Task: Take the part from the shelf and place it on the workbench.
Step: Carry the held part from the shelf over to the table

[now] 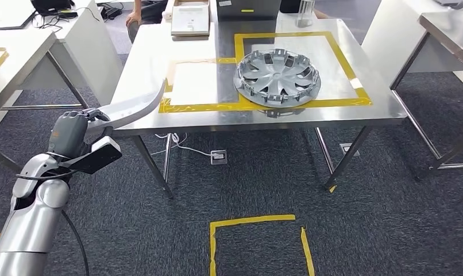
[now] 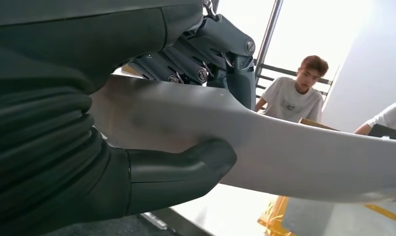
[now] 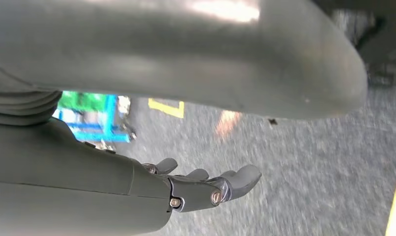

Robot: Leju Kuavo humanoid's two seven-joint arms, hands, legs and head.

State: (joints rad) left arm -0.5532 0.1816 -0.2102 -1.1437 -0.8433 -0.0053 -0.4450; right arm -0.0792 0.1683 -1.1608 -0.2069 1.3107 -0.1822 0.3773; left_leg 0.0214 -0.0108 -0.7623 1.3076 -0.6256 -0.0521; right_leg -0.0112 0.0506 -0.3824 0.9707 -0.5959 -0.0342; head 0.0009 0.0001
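Observation:
My left hand grips one end of a long, curved silver trim part. The part's far tip reaches over the front left corner of the steel workbench. In the left wrist view the thumb and dark fingers wrap the pale grey part. My right hand hangs over grey carpet with its fingers apart and nothing in them. A silver wheel cover lies on the workbench inside a rectangle of yellow tape.
A flat cardboard box lies at the workbench's far edge. Other tables stand to the left and right. Yellow tape marks are on the carpet in front. Two people sit beyond the bench.

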